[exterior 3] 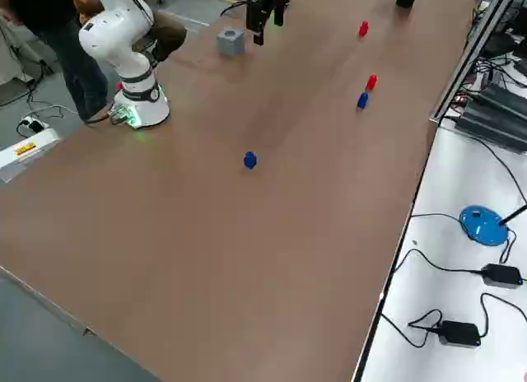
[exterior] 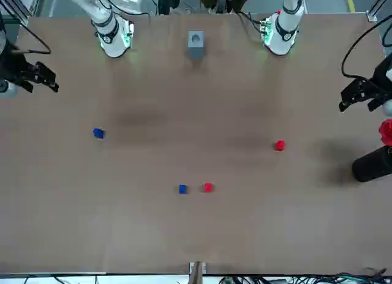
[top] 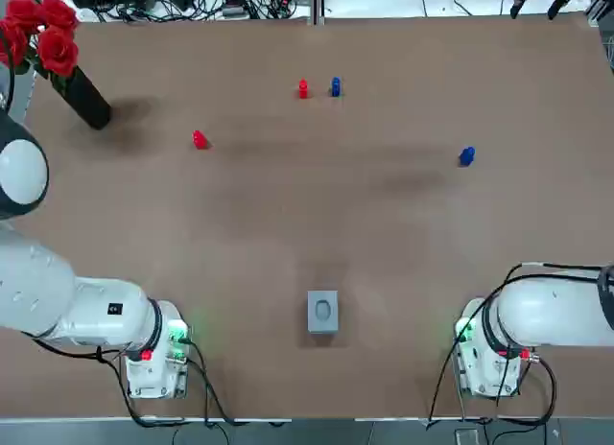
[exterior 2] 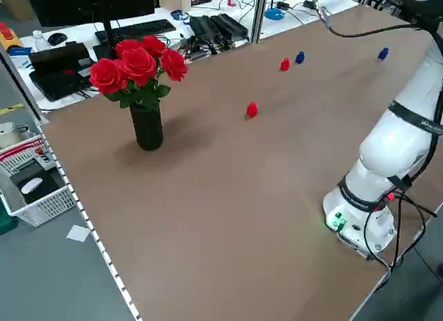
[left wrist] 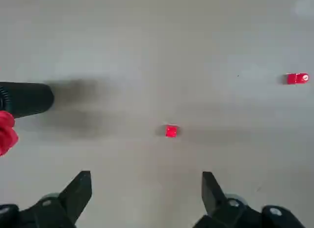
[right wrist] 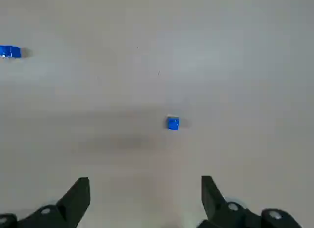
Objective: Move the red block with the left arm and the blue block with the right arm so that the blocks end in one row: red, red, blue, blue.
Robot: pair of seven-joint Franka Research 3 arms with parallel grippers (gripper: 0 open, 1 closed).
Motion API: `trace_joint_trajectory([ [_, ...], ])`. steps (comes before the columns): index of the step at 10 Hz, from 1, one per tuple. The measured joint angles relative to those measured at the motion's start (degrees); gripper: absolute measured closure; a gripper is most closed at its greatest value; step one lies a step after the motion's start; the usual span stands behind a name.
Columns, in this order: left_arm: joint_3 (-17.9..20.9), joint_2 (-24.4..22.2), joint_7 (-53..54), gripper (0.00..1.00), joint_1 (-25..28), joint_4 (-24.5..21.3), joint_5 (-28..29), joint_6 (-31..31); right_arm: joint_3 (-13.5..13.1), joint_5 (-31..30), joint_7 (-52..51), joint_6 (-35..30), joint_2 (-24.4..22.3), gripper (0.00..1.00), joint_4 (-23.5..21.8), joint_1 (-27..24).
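Note:
Two blocks stand side by side at the far middle of the table: a red block (top: 303, 88) and a blue block (top: 335, 86). A second red block (top: 199, 139) lies alone to the left, and a second blue block (top: 466, 155) lies alone to the right. My left gripper (left wrist: 145, 178) hangs open high above the lone red block (left wrist: 170, 131). My right gripper (right wrist: 144, 181) hangs open high above the lone blue block (right wrist: 172, 123). In the front view the left gripper (exterior: 358, 95) and the right gripper (exterior: 43, 76) sit near the table's sides, holding nothing.
A black vase of red roses (top: 82, 95) stands at the far left corner, near the lone red block. A small grey block (top: 322, 311) sits between the two arm bases. Cables and desk clutter (exterior 2: 208, 27) lie beyond the far edge.

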Motion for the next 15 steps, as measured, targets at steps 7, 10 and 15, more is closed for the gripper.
trace_joint_trajectory([
  [7,-0.3,0.7,-4.6,0.01,-1.0,0.0,0.0,0.0,-7.1,0.0,0.0,9.4,1.5,0.0,-6.7,4.4],
  [10,-1.1,4.4,-4.7,0.01,-2.2,-0.2,0.0,0.3,-7.2,0.0,0.0,21.1,5.0,0.0,-16.7,4.6],
  [15,-1.7,12.9,-4.4,0.01,-3.0,-0.4,0.0,10.5,-7.4,0.0,-2.5,33.9,11.9,0.0,-27.9,4.5],
])
